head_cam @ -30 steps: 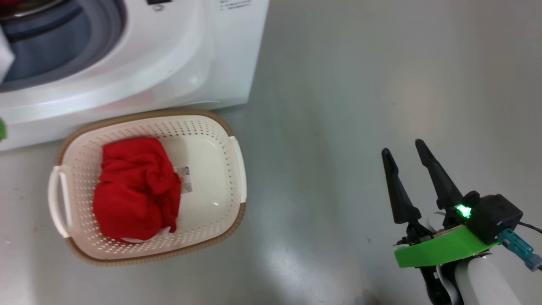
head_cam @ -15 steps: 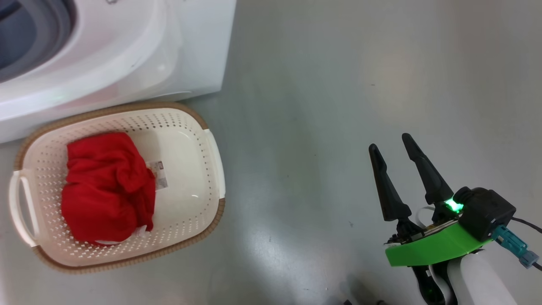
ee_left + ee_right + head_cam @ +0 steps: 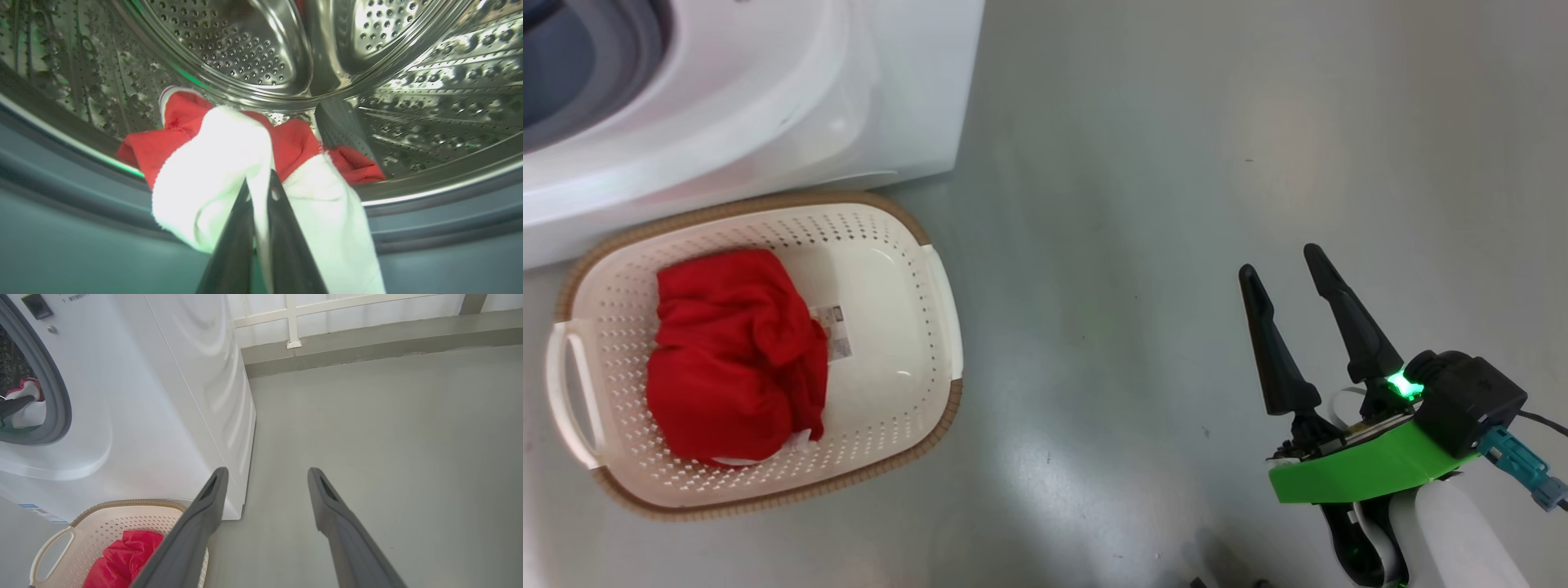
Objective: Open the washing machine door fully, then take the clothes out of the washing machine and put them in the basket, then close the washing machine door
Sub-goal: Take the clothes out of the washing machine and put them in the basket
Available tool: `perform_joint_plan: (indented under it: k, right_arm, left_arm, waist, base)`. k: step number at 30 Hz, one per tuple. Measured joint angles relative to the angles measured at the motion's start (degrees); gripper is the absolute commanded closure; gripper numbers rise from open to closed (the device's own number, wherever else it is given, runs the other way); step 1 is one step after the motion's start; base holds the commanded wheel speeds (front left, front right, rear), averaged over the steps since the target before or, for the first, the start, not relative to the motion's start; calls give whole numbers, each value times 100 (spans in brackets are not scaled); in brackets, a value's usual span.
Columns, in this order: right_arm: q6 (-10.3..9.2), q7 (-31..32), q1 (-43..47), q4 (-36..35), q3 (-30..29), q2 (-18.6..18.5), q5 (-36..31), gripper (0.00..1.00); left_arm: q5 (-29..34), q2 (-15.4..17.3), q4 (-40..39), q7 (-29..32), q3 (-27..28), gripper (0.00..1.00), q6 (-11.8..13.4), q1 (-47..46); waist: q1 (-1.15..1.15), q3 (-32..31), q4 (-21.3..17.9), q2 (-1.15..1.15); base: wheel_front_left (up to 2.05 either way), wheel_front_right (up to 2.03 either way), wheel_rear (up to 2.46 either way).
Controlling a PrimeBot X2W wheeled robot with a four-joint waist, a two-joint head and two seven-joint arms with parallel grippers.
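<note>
Pinching soft red-and-white clothes (image 3: 212, 163) inside the perforated steel drum (image 3: 229, 45), your left gripper (image 3: 259, 179) readies extraction; your right gripper (image 3: 1278, 259) idles spread outside.

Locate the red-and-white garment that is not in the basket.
Left wrist view: the garment lies at the front lip of the drum of the washing machine, its white part pinched by the left gripper, jaws shut.

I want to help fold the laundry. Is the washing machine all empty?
No, a red and white garment lies in the drum, pinched by the left gripper.
</note>
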Motion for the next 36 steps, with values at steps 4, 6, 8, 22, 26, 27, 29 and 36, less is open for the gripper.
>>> perform_joint_plan:
  k: [4,6,8,22,26,27,29,36]
  right_arm:
    - [0,0,-14,9,-26,-1,0,0]
    - [0,0,-22,31,-57,-1,-1,0]
    - [0,0,-22,57,-111,-2,-1,0]
    - [0,0,42,207,-382,-18,-62,0]
    - [0,0,73,233,-487,-18,-65,0]
    - [0,0,107,233,-512,-18,-83,0]
    - [0,0,182,248,-539,-18,-115,0]
    - [0,0,309,266,-676,-18,-223,0]
  left_arm:
    - [-82,-147,-264,0,16,100,-58,51]
    - [-158,-247,-477,0,40,100,-100,132]
    - [-229,-361,-721,0,75,100,-138,287]
    - [-477,-1200,-3015,0,125,100,-197,2031]
    - [-554,-1317,-3688,0,116,100,-200,2465]
    - [-555,-1356,-3842,0,110,100,-200,2570]
    - [-554,-1430,-4150,0,81,100,-200,2791]
    - [-619,-1659,-5166,0,130,100,-200,3368]
  waist:
    - [0,-62,63,0]
    - [0,-117,101,0]
    - [0,-180,142,0]
    - [0,-662,584,0]
    - [0,-790,697,0]
    - [0,-822,721,0]
    - [0,-884,763,0]
    - [0,-1102,876,0]
  base:
    - [0,0,0]
    - [0,0,0]
    - [0,0,0]
    - [0,0,0]
    - [0,0,0]
    - [0,0,0]
    - [0,0,0]
    - [0,0,0]
